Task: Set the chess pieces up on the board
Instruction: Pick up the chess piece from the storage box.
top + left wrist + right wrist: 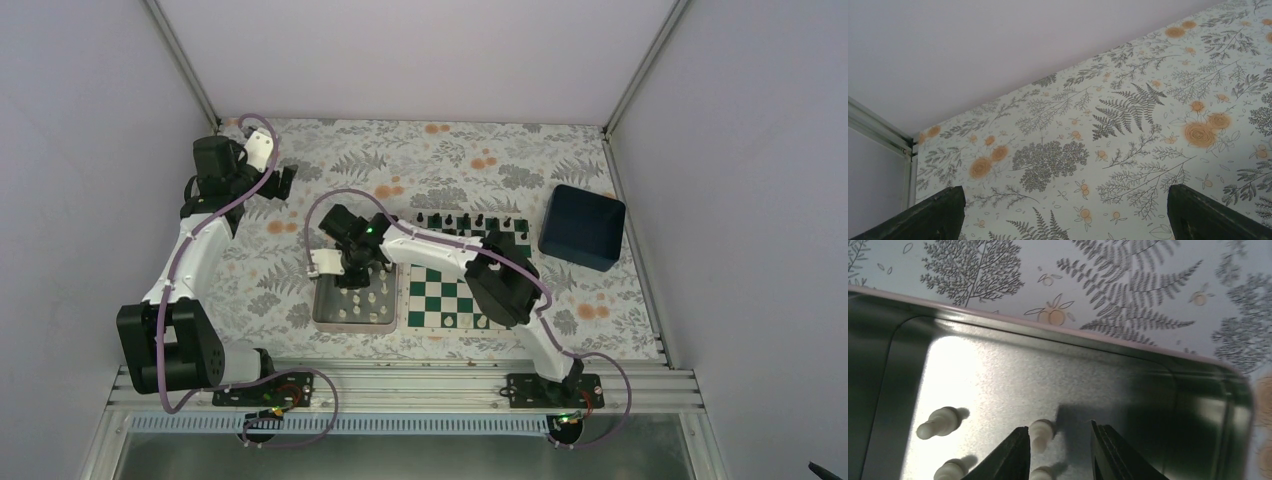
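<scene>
Showing right tool (1059, 429) part-spread astride a cream-white chessman (1040, 433) in the square silver metal tray (1198, 390), not yet pinching, left tool (1064, 188) spread wide over floral worktop (1128, 150); black chessmen (462, 218) ranked on the green-and-white checked board (432, 286), whites seemingly mostly unplaced.

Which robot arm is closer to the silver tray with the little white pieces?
Right. The right fingers reach down into the tray, either side of a white piece. The left fingers are far off, over the flowery cloth at the back left.

Board (440, 295) partly behind right arm (505, 282)
</scene>
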You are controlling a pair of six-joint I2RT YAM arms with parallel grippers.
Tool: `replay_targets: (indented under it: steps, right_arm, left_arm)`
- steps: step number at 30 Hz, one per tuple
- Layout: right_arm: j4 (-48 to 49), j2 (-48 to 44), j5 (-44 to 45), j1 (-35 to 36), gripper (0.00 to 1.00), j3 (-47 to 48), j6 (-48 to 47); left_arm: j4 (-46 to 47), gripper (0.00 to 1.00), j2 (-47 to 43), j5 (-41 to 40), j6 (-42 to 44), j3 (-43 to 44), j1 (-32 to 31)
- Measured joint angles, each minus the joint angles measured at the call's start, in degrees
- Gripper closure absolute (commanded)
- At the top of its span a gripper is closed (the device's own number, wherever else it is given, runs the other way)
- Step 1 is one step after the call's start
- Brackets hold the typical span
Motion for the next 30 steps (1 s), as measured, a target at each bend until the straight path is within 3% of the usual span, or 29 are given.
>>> replay_targets:
  steps: [17,22,30]
  right_arm:
    - [-2.2,3.0,-0.5,0.7,0.77,0.1,0.2]
    - [-2.3,3.8,-0.5,0.9,0.88,0.1,0.2]
    - [-2.5,3.2,-1.0,1.1,0.96,0.1,0.7]
  left_arm:
    - [0.0,0.00,-0.1,0.1,0.0,0.0,0.0]
    - [0.1,0.00,-0.1,0.1,0.0,0.0,0.0]
    - [0.4,0.00,-0.1,0.1,0.0,0.0,0.0]
